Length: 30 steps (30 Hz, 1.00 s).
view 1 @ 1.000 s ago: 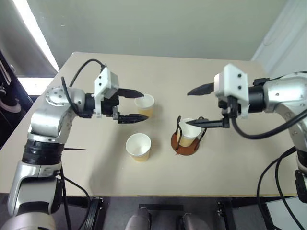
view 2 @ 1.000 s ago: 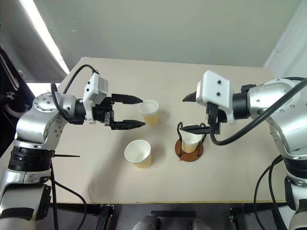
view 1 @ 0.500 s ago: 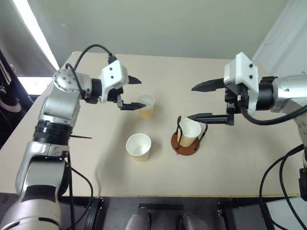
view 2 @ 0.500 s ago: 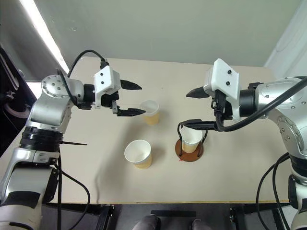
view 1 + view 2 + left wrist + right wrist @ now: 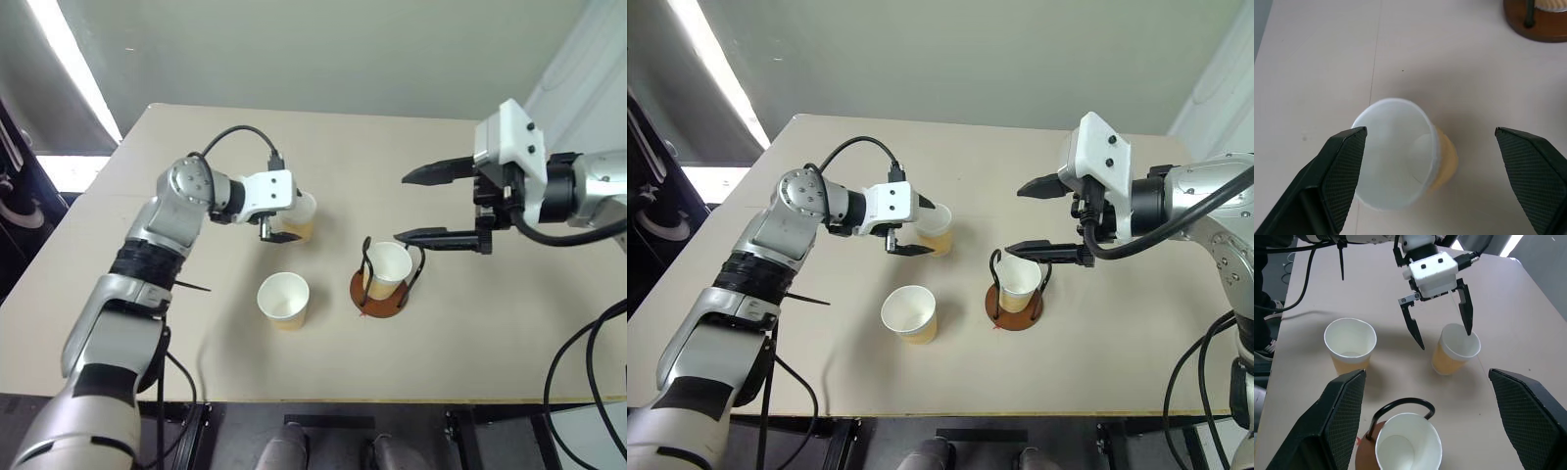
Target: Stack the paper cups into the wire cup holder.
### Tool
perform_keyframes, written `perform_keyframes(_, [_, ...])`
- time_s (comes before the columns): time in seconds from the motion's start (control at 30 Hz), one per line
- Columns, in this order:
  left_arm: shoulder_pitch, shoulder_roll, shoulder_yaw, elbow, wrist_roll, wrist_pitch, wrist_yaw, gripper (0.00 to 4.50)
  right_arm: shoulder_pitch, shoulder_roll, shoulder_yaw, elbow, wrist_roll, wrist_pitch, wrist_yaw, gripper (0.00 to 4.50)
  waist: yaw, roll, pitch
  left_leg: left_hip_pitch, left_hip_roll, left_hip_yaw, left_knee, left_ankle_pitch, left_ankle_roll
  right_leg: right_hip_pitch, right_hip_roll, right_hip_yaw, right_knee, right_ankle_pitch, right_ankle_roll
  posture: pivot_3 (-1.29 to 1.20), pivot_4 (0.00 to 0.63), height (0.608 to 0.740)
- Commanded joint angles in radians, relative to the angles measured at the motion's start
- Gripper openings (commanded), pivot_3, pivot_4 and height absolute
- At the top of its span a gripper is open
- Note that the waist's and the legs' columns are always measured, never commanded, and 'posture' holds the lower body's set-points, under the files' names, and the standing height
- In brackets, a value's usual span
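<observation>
Straddling the far paper cup, the left gripper is shown with its two black fingers spread wide, one on each side of the rim and neither seen touching it, so nothing is grasped. This cup stands upright on the tan table, near the wire cup holder, in which one cup is already seated between the black wire loops. A third, near cup stands free on the table in front of the left gripper, beside the holder. The right gripper is held above and just beyond the holder, its fingers parted and empty. Several faults can be anticipated from this pose. If the jaws are closed off-centre, the light cup is likely to be pushed aside or tipped before both fingers bear on it. If too much force is applied near the rolled rim, the thin wall may be crushed, and nesting into the seated cup would then be hindered. During transfer, the wire loops or the waiting right gripper could be struck, and the holder displaced.
</observation>
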Motion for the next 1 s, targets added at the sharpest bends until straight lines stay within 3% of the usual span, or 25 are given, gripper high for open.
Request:
perform_keyframes(0.03, [-0.043,-0.013,0.003,0.030,0.025,-0.046,0.013,4.50,-0.012,-0.019,-0.032,-0.008,0.013,-0.018,0.003,4.08,0.000,0.000,0.000,-0.001,0.000,0.000,0.000,0.000,0.000,-0.001,0.000,0.000,0.000,0.000,0.000,0.00,0.150,0.740])
perform_keyframes(0.57, [-0.089,-0.078,-0.021,0.238,0.125,-0.169,0.074,4.50,0.002,-0.036,-0.039,-0.014,0.025,-0.015,-0.019,4.08,0.003,0.000,0.000,-0.008,0.000,0.000,0.002,0.000,0.000,-0.007,0.000,0.000,0.001,0.000,0.000,0.00,0.150,0.740])
perform_keyframes(0.63, [-0.090,-0.088,-0.021,0.257,0.130,-0.180,0.082,4.14,0.005,-0.038,-0.039,-0.014,0.025,-0.016,-0.021,4.12,0.003,0.000,0.000,-0.008,0.000,0.000,0.002,0.000,0.000,-0.008,0.000,0.000,0.001,0.000,0.000,0.00,0.150,0.740])
perform_keyframes(0.73, [-0.094,-0.091,-0.018,0.271,0.127,-0.192,0.071,3.23,0.008,-0.041,-0.040,-0.014,0.024,-0.017,-0.021,4.12,0.003,0.000,0.000,-0.008,0.000,0.000,0.002,0.000,0.000,-0.008,0.000,0.000,0.002,0.000,0.000,0.00,0.150,0.740])
perform_keyframes(1.0, [-0.101,-0.097,0.001,0.276,0.081,-0.171,-0.014,0.16,0.007,-0.068,-0.063,0.041,0.023,-0.041,0.008,4.12,0.004,0.000,0.000,-0.008,0.000,0.001,0.003,0.000,0.000,-0.008,0.000,0.000,0.002,0.000,0.001,0.00,0.150,0.740])
